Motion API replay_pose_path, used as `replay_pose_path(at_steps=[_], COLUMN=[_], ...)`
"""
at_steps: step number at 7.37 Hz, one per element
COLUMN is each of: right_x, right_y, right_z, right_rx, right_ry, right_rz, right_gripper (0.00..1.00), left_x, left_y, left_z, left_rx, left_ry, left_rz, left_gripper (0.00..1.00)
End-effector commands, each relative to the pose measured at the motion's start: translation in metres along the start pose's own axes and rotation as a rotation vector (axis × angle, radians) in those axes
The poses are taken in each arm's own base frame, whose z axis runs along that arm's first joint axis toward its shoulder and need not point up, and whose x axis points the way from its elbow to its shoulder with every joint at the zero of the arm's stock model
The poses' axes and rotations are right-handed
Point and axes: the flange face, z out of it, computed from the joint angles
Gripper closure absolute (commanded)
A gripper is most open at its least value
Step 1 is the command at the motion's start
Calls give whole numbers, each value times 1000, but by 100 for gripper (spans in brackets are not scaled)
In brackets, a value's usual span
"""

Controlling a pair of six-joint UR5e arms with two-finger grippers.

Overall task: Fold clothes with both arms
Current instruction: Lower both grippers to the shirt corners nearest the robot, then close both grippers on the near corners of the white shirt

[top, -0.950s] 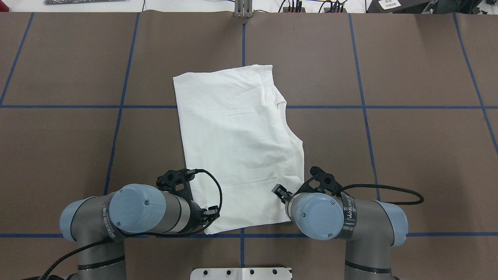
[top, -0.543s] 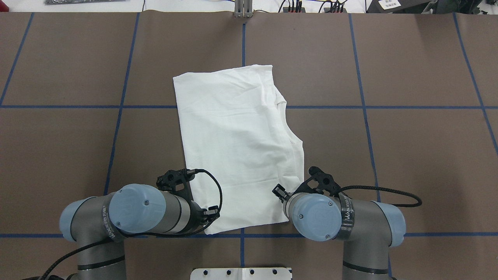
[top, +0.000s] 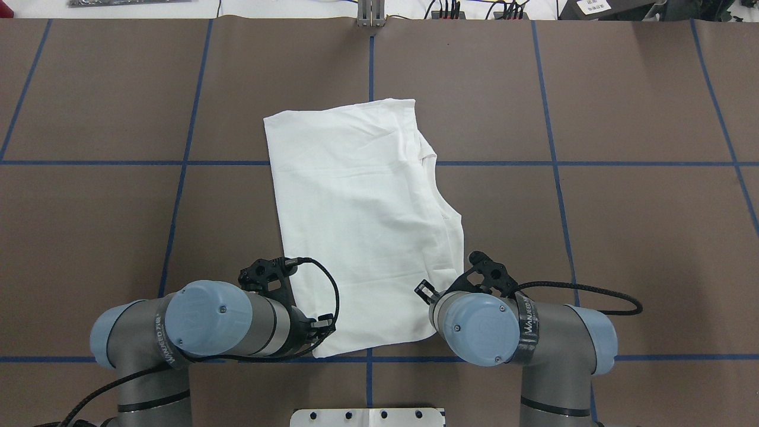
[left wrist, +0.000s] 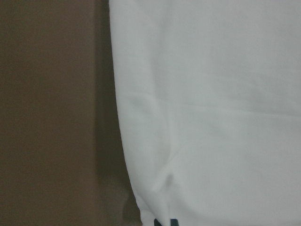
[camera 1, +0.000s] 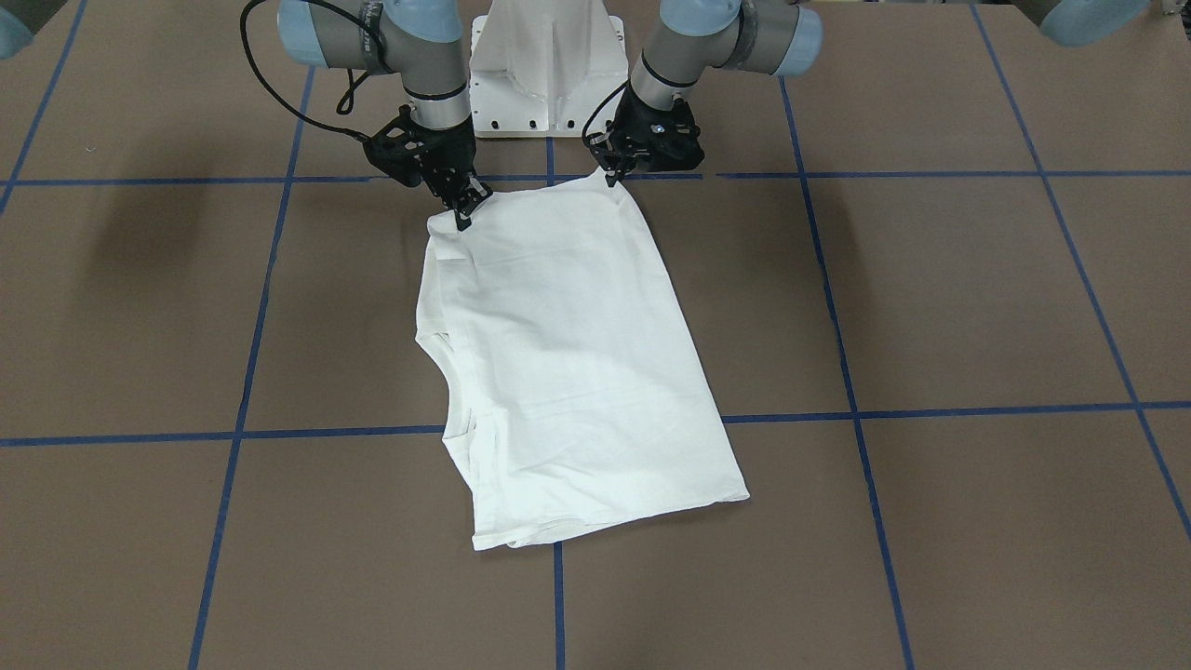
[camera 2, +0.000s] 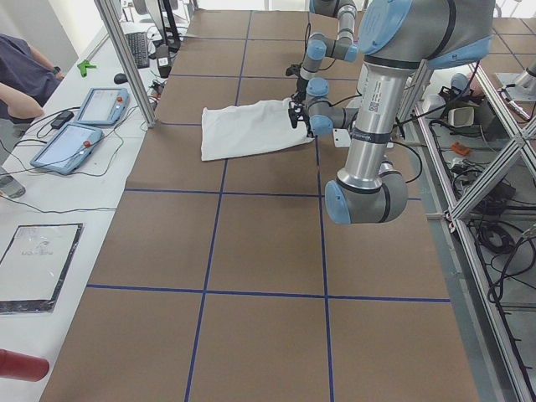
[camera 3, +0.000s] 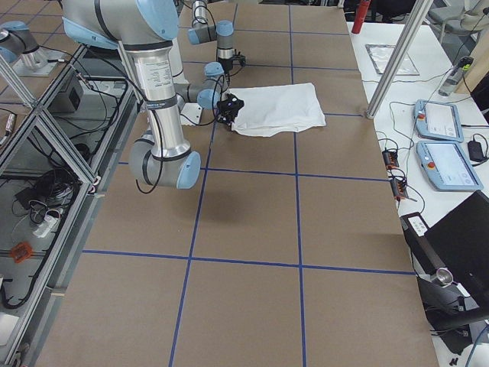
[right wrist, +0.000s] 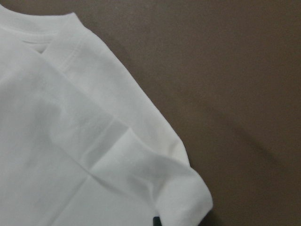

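The white shirt (top: 362, 225) lies folded into a long panel on the brown table, its neckline toward my right side. It also shows in the front view (camera 1: 558, 372). My left gripper (camera 1: 614, 179) is shut on the shirt's near-left corner, which rises slightly to the fingers. My right gripper (camera 1: 462, 216) is shut on the near-right corner. From overhead both sets of fingers are mostly hidden under the wrists. The left wrist view shows the shirt's edge (left wrist: 211, 117) drawn down toward dark fingertips. The right wrist view shows a bunched corner of the shirt (right wrist: 178, 188) at the fingertip.
The white pedestal base (camera 1: 544, 65) stands just behind the shirt's near edge. Blue tape lines (top: 370, 59) divide the table. Beyond the far edge are a side bench with tablets (camera 2: 79, 138), a metal post (camera 2: 126, 59) and a person's arm (camera 2: 21, 79).
My right arm has shifted a little to the left and forward, drawing the shirt's near-right corner slightly inward. The left arm and the rest of the shirt have not moved.
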Motion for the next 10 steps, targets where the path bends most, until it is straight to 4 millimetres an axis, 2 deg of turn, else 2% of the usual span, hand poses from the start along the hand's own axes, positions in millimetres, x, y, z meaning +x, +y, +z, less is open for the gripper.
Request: replay_pose_path(at_steps=[1,2,3,5,6,7,8,9,10], right_x=[-5,-5,0,24,20,7,-2,-22,-58], right_y=[-5,-6,-2,17,22,30,24,6,-19], right_z=[-17,-40,-76,-168,-201,-211,-203,-189,-182], right_rx=[-12,-10,-21,-82,-87,-84,-53,0,55], right_ry=[-17,-10,-6,5,13,16,14,17,11], right_rz=[3,2,-6,-54,-63,-65,-74,-122,-118], right_gripper=[100,100,100,100,100,100,100,100,100], left_x=[5,8,13,15,14,16,19,19,23], left_y=[-2,3,11,30,36,32,8,-25,-72], left_z=[-25,-47,-74,-139,-176,-183,-177,-170,-165], left_rx=[-1,-27,-56,-104,-109,-104,-59,-10,55], left_ry=[35,23,14,9,2,-22,-34,-64,-92], left_rz=[48,97,99,98,93,80,90,127,120], left_gripper=[100,100,100,100,100,100,100,100,100])
